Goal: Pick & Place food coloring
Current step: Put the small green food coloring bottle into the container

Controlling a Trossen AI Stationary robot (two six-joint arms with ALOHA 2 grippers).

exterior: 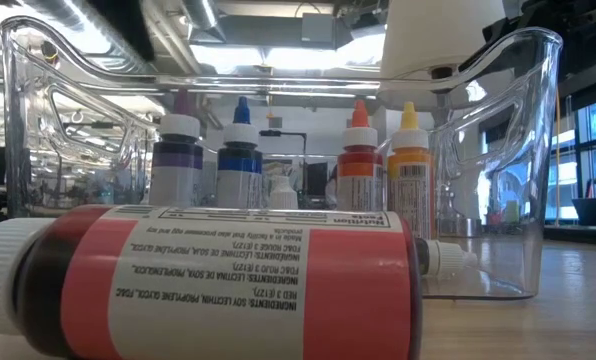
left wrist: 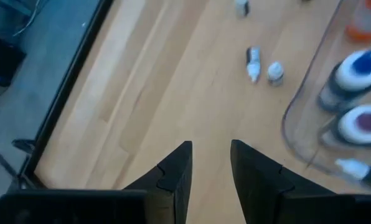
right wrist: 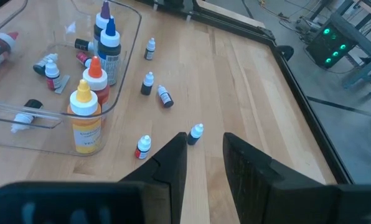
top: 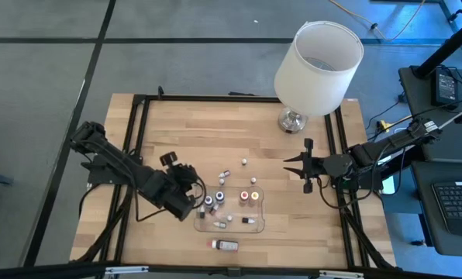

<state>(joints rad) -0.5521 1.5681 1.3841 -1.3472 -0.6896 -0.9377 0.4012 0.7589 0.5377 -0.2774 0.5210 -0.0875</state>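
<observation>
Several tiny white-capped food coloring bottles lie and stand loose on the wooden table [top: 177, 124]: [right wrist: 147, 83], [right wrist: 165, 96], [right wrist: 196, 132], [right wrist: 143, 147]. A clear tray [top: 258, 221] holds taller bottles upright: purple [exterior: 176, 160], blue [exterior: 240, 160], red [exterior: 359, 165] and yellow [exterior: 409, 170]. My left gripper [top: 194, 192] hovers open just left of the tray, with nothing between its fingers [left wrist: 176, 171]. My right gripper [top: 291, 163] hangs open over the table's right half, pointing toward the loose bottles, also with nothing between its fingers.
A larger red-labelled bottle [top: 225, 245] lies on its side near the front edge. A lamp with a white shade [top: 318, 66] stands at the far right. A black frame [top: 138, 139] borders the tabletop. Bare wood lies at the far left.
</observation>
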